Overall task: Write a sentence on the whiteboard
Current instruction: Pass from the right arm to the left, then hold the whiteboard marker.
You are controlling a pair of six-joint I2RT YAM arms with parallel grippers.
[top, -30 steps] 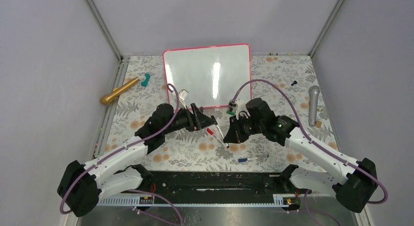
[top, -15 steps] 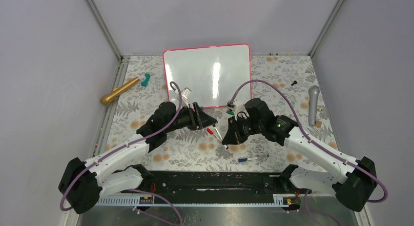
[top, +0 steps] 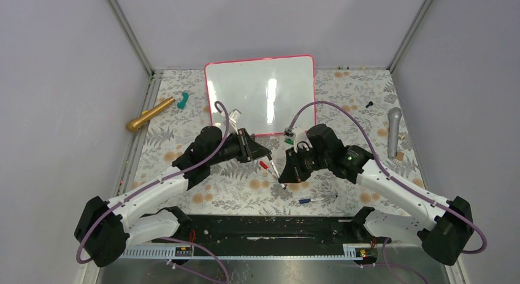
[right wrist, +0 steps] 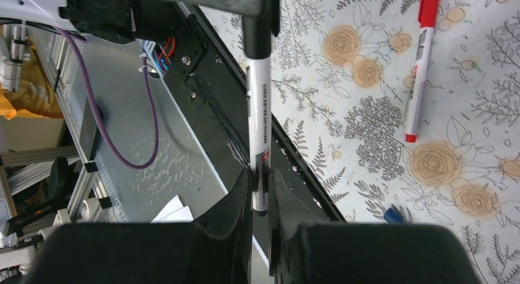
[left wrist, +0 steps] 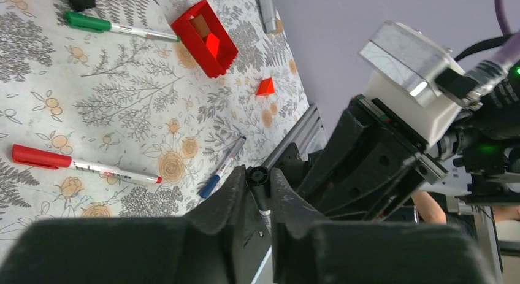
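Observation:
The whiteboard (top: 260, 94) lies at the back of the table, pink-framed, its white face bare; no sentence is in view on it. A white-barrelled black marker (right wrist: 258, 112) hangs in the air between the two arms. My right gripper (right wrist: 260, 181) is shut on its rear end. My left gripper (left wrist: 258, 175) is closing on the marker's black cap (left wrist: 257, 175), not yet gripping it. In the top view the two grippers meet nose to nose in front of the board, left gripper (top: 267, 154), right gripper (top: 284, 176).
On the flowered cloth lie a red marker (top: 264, 165), a blue pen (top: 311, 200), a green marker (left wrist: 116, 27) and a red box (left wrist: 205, 45). A gold microphone (top: 150, 114) lies far left, a grey microphone (top: 393, 130) far right.
My left gripper has moved in onto the marker's cap and is closing on it. The right gripper has kept its hold on the marker and barely shifted.

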